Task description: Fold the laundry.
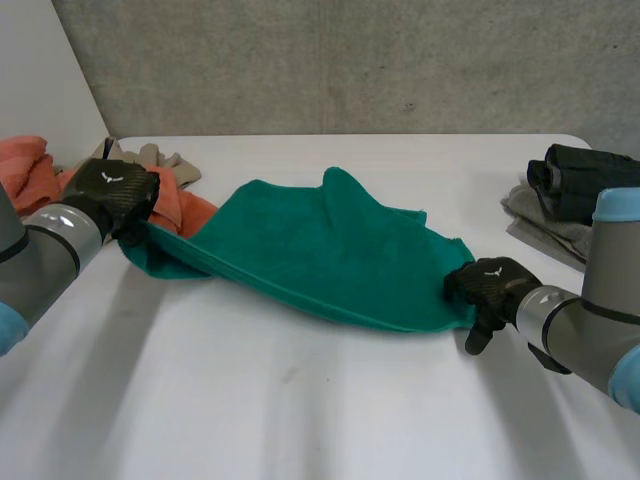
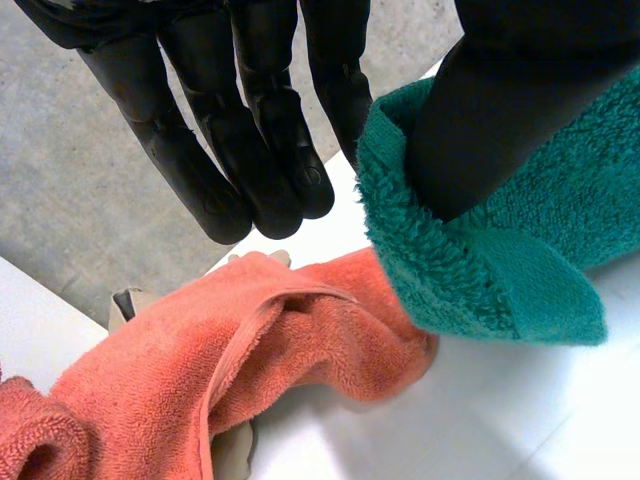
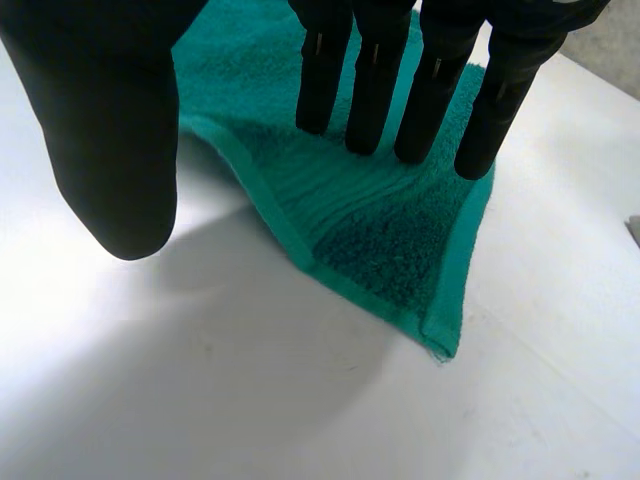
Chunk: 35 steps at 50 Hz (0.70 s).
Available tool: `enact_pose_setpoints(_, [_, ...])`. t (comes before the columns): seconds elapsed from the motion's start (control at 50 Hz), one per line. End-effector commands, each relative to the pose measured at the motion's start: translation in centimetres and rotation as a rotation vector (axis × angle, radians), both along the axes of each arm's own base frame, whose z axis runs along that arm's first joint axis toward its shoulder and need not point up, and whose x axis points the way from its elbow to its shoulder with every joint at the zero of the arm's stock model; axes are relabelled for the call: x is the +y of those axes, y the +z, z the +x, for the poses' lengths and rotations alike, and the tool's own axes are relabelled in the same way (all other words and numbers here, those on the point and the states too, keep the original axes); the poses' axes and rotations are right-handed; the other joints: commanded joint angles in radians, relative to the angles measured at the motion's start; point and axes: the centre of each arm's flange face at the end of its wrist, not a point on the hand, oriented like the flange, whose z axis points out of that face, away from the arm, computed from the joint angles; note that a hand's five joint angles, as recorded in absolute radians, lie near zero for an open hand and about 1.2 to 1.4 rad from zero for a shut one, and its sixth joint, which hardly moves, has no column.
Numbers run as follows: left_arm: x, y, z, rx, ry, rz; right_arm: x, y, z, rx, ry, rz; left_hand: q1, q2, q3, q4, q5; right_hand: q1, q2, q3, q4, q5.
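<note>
You have the towel (image 1: 310, 250) lying long across the bench (image 1: 300, 400), its left end draped over the thumb (image 2: 480, 130) of the open left robot hand (image 1: 115, 195), its right corner under the straight fingers (image 3: 375, 90) of the open right robot hand (image 1: 490, 285).

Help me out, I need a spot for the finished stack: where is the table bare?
The wide near strip of the table, this side of the green towel between the arms, is bare; so is the far strip behind the towel. Crowded: the orange towel and beige cloth at far left, the dark clothes at right.
</note>
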Motion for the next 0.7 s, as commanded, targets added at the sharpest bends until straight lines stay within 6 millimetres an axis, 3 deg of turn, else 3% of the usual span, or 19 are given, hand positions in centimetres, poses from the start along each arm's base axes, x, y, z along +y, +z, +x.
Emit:
enact_pose_setpoints(0.02, [0.1, 0.1, -0.5, 0.016, -0.004, 0.009, -1.0, -1.9, 0.6, -0.042, 0.026, -0.072, 0.224, 0.202, 0.210, 0.204, 0.232, 0.152, 0.161, 0.160, 0.159, 0.148])
enact_pose_setpoints(0.1, [0.0, 0.2, -0.4, 0.021, 0.002, 0.006, -2.1, -3.0, 1.1, -0.053, 0.026, -0.138, 0.224, 0.202, 0.210, 0.204, 0.232, 0.497, 0.507, 0.506, 0.504, 0.494])
enact_pose_setpoints(0.12, [0.0, 0.2, -0.3, 0.023, 0.006, 0.010, -2.8, -3.1, 1.0, -0.050, 0.011, -0.168, 0.224, 0.202, 0.210, 0.204, 0.232, 0.874, 0.883, 0.882, 0.881, 0.870])
enact_pose_setpoints(0.18, [0.2, 0.2, -0.1, 0.023, 0.014, 0.021, -3.5, -2.7, 0.3, -0.043, -0.043, -0.209, 0.224, 0.202, 0.210, 0.204, 0.232, 0.878, 0.887, 0.886, 0.885, 0.874])
enact_pose_setpoints(0.26, [1.2, 0.4, 0.4, 0.013, 0.020, 0.051, -3.8, 0.2, -0.8, -0.032, -0.075, -0.280, 0.224, 0.202, 0.210, 0.204, 0.232, 0.878, 0.887, 0.886, 0.885, 0.874])
enact_pose_setpoints(0.28, [1.8, 0.7, 0.6, 0.002, 0.021, 0.067, -3.4, 2.1, -1.0, -0.011, -0.055, -0.304, 0.224, 0.202, 0.210, 0.204, 0.232, 0.878, 0.887, 0.886, 0.885, 0.874])
enact_pose_setpoints(0.36, [4.2, 0.7, 1.2, -0.082, -0.012, 0.164, -1.2, 6.3, -2.6, 0.096, 0.034, -0.243, 0.224, 0.202, 0.210, 0.204, 0.232, 0.878, 0.887, 0.886, 0.885, 0.874])
enact_pose_setpoints(0.4, [5.4, 0.6, 1.5, -0.131, -0.034, 0.219, -0.2, 7.3, -3.5, 0.152, 0.068, -0.176, 0.224, 0.202, 0.210, 0.204, 0.232, 0.878, 0.887, 0.886, 0.885, 0.874])
enact_pose_setpoints(0.42, [6.5, 0.3, 1.9, -0.186, -0.058, 0.281, 0.2, 7.5, -4.0, 0.179, 0.084, -0.129, 0.224, 0.202, 0.210, 0.204, 0.232, 0.878, 0.887, 0.886, 0.885, 0.874])
enact_pose_setpoints(0.5, [8.4, -0.5, 3.1, -0.299, -0.121, 0.414, 4.2, 7.9, -5.6, 0.355, 0.246, 0.193, 0.224, 0.202, 0.210, 0.204, 0.232, 0.878, 0.887, 0.886, 0.885, 0.874])
enact_pose_setpoints(0.54, [8.9, -0.8, 3.2, -0.329, -0.160, 0.450, 5.4, 8.1, -5.8, 0.418, 0.318, 0.273, 0.224, 0.202, 0.210, 0.204, 0.232, 0.878, 0.887, 0.886, 0.885, 0.874])
enact_pose_setpoints(0.62, [8.7, -1.3, 2.6, -0.381, -0.238, 0.442, 4.7, 7.9, -5.7, 0.504, 0.332, 0.202, 0.224, 0.202, 0.210, 0.204, 0.232, 0.878, 0.887, 0.886, 0.885, 0.874])
enact_pose_setpoints(0.7, [6.0, -2.2, 1.7, -0.414, -0.238, 0.374, 2.6, 7.7, -4.5, 0.509, 0.271, 0.082, 0.224, 0.202, 0.210, 0.204, 0.232, 0.878, 0.887, 0.886, 0.885, 0.874])
